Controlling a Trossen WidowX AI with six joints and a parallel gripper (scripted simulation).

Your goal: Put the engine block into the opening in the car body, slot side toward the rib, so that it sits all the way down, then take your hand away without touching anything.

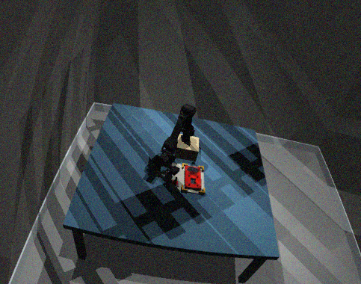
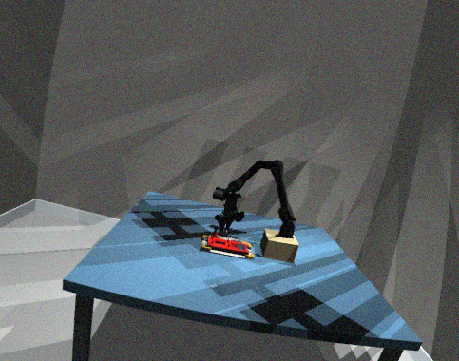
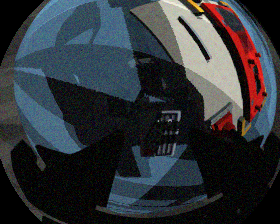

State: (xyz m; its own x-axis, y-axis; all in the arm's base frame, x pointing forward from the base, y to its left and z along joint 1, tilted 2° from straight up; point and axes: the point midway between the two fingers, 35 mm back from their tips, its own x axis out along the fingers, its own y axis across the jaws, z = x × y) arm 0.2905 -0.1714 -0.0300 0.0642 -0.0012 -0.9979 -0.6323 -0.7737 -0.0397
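Claw [image 1: 172, 181] [image 2: 222, 232] [image 3: 156, 132] part-open, unclenched, engine blk [image 3: 169, 134] betw. fingers in wrist cam, car body [image 1: 193, 181] [image 2: 226, 245] [image 3: 250, 65] nearby.

Single black six-joint arm [image 1: 173, 140] [image 2: 281, 192], bent. From its base, the lower link goes up steeply to a high elbow [image 2: 271, 164]; forearm [image 2: 248, 177] slopes down from there to the wrist [image 2: 233, 186]. Gripper [image 1: 174, 178] [image 2: 224, 230] [image 3: 156, 132] points down, low over the table. Fingers dark, one each side of the wrist view, apart, partly closed. Top view: arm reaches from the base toward the gripper; finger detail too dark and small there.
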